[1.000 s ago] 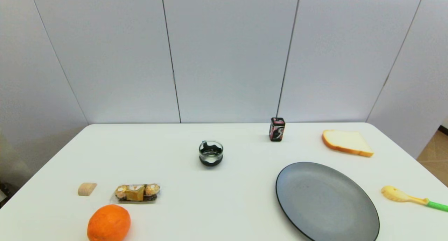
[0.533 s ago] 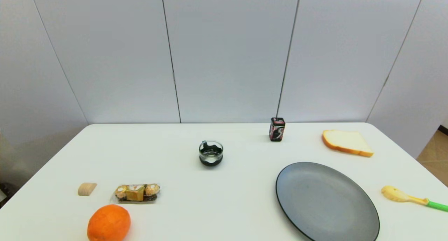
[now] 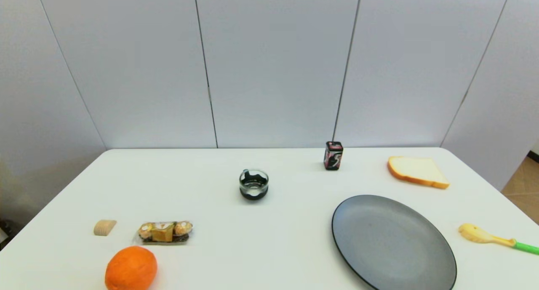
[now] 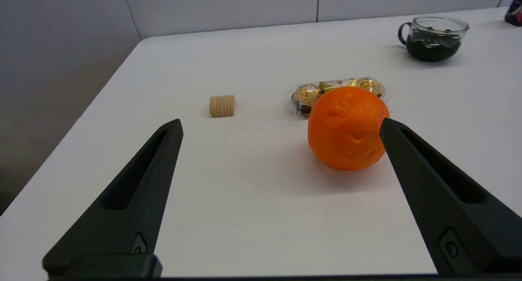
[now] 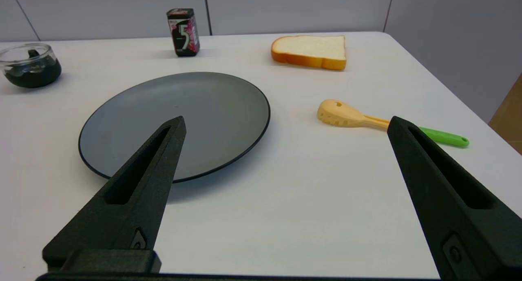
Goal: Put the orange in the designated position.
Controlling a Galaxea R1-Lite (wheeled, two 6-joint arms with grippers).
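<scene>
Orange [image 4: 346,128] lies ahead of the left gripper [image 4: 281,128], off-centre beside one finger; jaws spread wide, holding nothing

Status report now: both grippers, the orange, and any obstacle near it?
Left gripper open, low, short of the orange. Right gripper open, idle by the plate. Orange on table, ungripped. Chocolate pack close behind it.
</scene>
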